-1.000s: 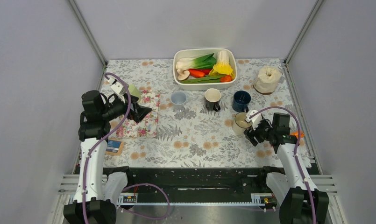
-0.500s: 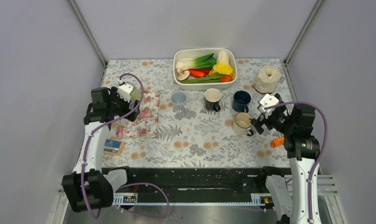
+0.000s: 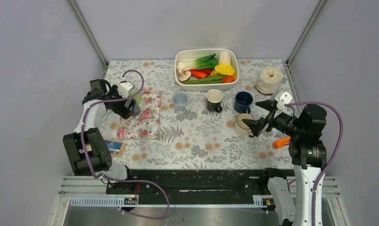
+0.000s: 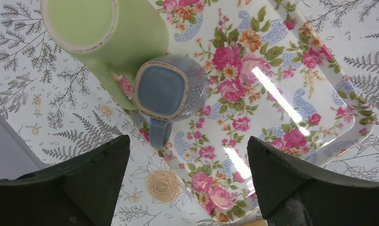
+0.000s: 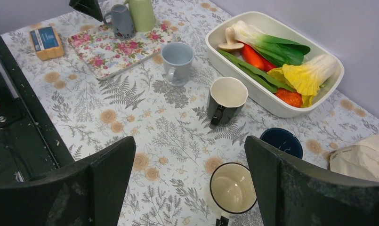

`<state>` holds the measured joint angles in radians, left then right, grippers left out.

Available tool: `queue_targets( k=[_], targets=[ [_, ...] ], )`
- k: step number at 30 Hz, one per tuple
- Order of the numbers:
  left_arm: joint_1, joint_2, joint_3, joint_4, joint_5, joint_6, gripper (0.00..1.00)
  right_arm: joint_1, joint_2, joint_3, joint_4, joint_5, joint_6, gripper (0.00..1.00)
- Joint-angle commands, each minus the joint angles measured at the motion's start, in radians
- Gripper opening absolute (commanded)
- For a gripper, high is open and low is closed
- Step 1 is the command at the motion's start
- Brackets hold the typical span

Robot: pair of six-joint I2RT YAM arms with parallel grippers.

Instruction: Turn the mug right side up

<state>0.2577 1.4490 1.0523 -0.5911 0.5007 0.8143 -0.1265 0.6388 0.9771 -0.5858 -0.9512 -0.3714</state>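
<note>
Left wrist: blue-grey mug (image 4: 165, 89) base up on flowered tray (image 4: 281, 80), mouth hidden, just beside green mug (image 4: 102, 33); left gripper (image 4: 187, 141) above it, fingers spread wide, empty
Right wrist: right gripper (image 5: 189, 141) fingers spread wide, empty, above cream mug (image 5: 232, 188)
Overhead: left arm folded over tray's far left corner, largely hiding the glazed blue-grey mug

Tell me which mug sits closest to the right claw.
The cream mug with the dark rim, just by the right claw. The black mug, dark blue mug and pale blue mug stand in a row farther back.
</note>
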Motion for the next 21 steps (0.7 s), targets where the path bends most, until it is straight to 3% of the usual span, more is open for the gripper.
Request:
queue_targets(
  k=[1, 16, 21],
  targets=[
    [0.034, 0.076, 0.1, -0.048, 0.11, 0.08, 0.97, 0.004, -0.021, -0.008, 0.062, -0.065, 0.088, 0.95],
    [0.037, 0.258, 0.211, -0.17, 0.17, 0.153, 0.91, 0.004, -0.032, -0.107, 0.186, -0.081, 0.184, 0.93],
    [0.037, 0.252, 0.2, -0.206, 0.185, 0.169, 0.84, 0.004, -0.03, -0.12, 0.217, -0.086, 0.212, 0.93]
  ],
)
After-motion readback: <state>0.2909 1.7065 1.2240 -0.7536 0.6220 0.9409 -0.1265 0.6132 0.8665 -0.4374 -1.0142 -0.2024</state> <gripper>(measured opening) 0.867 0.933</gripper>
